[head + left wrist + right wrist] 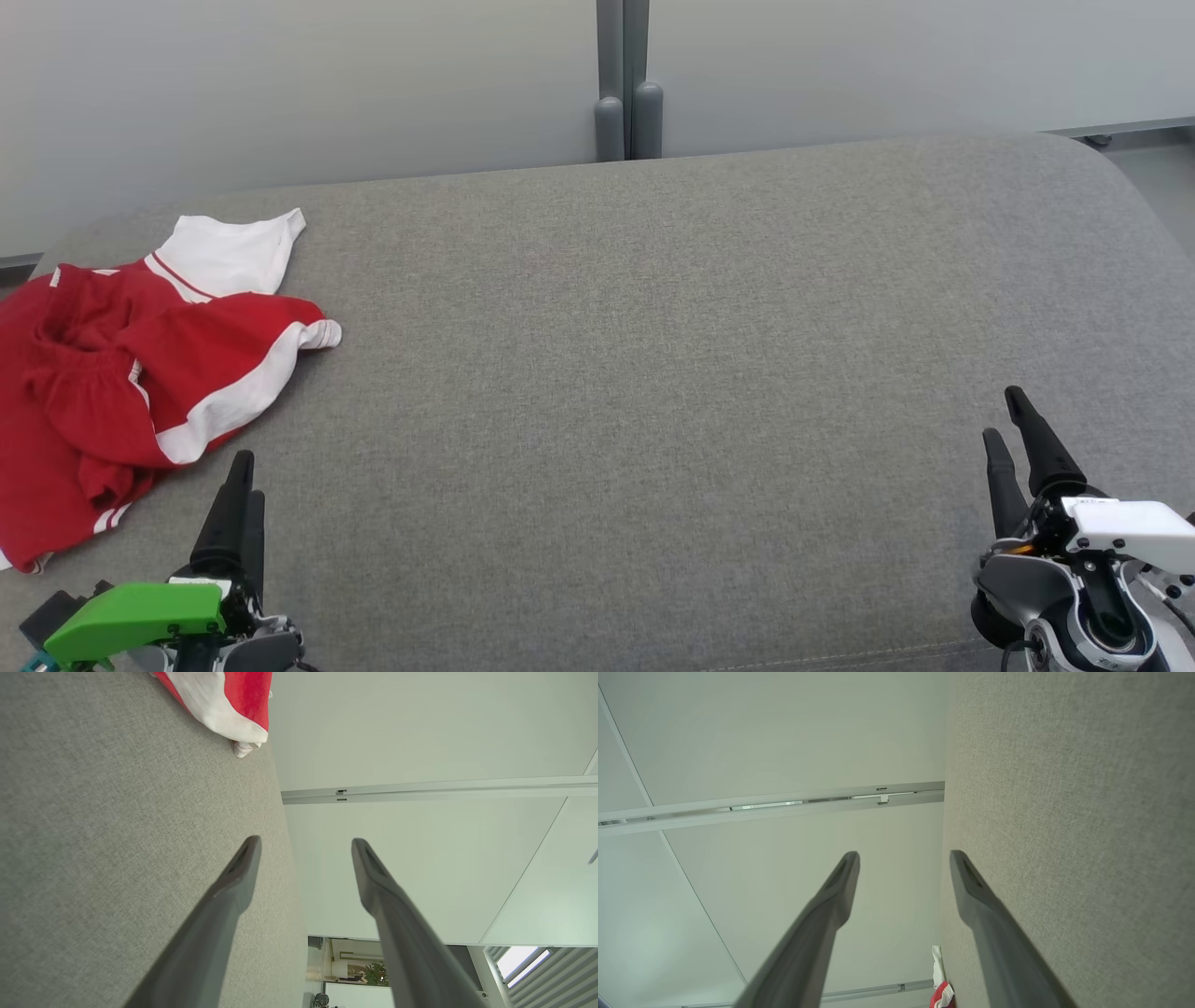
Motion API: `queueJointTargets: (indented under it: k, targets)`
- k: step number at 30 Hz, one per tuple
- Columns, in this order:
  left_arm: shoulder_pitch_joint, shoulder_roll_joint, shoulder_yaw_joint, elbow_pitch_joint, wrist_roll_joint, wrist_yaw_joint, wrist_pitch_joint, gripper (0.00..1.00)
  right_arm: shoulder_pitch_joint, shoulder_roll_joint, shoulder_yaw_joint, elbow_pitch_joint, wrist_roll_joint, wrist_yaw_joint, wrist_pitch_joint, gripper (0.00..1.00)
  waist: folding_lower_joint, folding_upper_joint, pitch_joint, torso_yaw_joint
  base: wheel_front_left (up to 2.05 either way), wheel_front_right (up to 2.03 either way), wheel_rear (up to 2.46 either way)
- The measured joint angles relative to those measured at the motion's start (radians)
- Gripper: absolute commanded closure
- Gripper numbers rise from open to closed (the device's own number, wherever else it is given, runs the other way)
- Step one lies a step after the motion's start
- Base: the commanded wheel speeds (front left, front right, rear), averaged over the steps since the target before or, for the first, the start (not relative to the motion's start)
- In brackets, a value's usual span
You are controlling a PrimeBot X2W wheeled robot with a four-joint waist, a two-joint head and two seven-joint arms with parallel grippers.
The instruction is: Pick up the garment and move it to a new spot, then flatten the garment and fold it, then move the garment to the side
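A red garment with white trim lies crumpled at the left end of the grey padded surface. My left gripper stands at the lower left, just off the garment's near right edge, not touching it. In the left wrist view its fingers are apart with nothing between them, and a corner of the garment lies ahead. My right gripper is far off at the lower right. The right wrist view shows that gripper open and empty, with a bit of the garment far away.
The grey padded surface has rounded far corners and a front edge close to both grippers. Behind it runs a pale wall with a grey post at the middle. Bare surface stretches between the garment and my right gripper.
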Motion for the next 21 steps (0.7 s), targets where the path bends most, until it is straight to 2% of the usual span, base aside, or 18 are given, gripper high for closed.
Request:
queueJointTargets:
  k: [10,21]
  targets:
    - [-0.002,0.008,-0.020,-0.027,0.070,-0.007,-0.039,0.00,-0.008,-0.011,0.042,-0.038,-0.088,0.008,-0.040,0.00,0.0000,0.0000,0.001,0.001,0.00,0.00,0.00]
    - [-0.006,0.049,-0.068,-0.050,0.246,-0.017,-0.084,0.00,-0.021,-0.040,0.112,-0.064,-0.232,0.017,-0.079,0.00,0.0000,0.0000,0.002,0.003,0.00,0.00,0.00]
